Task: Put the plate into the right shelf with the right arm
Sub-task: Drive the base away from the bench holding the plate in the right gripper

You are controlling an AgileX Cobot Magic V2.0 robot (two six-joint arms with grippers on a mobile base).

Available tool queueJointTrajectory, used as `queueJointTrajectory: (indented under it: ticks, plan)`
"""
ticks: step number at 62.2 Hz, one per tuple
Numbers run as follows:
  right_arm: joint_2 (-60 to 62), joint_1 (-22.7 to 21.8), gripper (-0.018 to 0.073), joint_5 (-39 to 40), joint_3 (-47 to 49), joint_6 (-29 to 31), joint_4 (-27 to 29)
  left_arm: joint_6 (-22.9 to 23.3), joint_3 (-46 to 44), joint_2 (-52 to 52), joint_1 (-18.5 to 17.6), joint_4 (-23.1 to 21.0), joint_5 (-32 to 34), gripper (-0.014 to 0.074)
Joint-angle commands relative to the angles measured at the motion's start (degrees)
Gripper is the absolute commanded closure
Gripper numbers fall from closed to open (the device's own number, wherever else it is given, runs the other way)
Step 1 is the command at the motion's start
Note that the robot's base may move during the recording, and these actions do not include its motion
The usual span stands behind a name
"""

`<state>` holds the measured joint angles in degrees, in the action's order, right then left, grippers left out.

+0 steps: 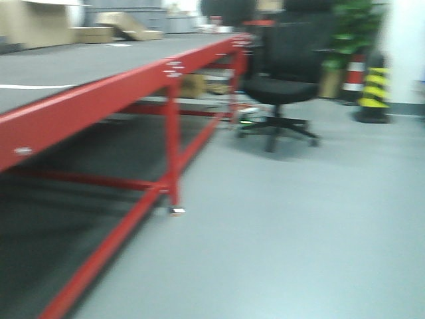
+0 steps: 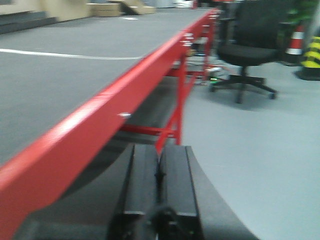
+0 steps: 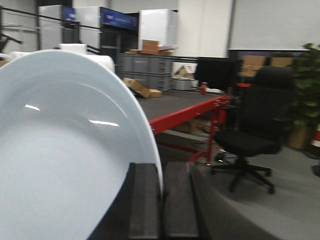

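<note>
Clamping white plate [image 3: 65, 165], right gripper [image 3: 161, 175] sits seemingly clear of table edge [image 3: 185, 114]

A warehouse-like workshop: red-framed table [image 1: 99, 100], office chair [image 1: 285, 86], cardboard boxes [image 1: 129, 25], striped hazard bollard [image 1: 374, 90].

front: low, along table [image 1: 99, 100] | wrists: forward, sharing table, chair [image 3: 260, 115]
</note>
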<state>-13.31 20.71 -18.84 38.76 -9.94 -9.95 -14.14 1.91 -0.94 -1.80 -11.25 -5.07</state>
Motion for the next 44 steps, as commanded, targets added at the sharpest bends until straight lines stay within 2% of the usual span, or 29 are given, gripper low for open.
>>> queueJointTrajectory:
  ticks: [1, 44]
  plan:
    - [-0.6, -0.2, 0.0505, 6.0, 1.7, 0.3, -0.9, 0.1, 0.5, -0.6, -0.5, -0.2, 4.7, 0.0643]
    - [-0.6, -0.2, 0.0505, 6.0, 1.7, 0.3, -0.9, 0.1, 0.5, -0.6, -0.5, -0.2, 4.7, 0.0643]
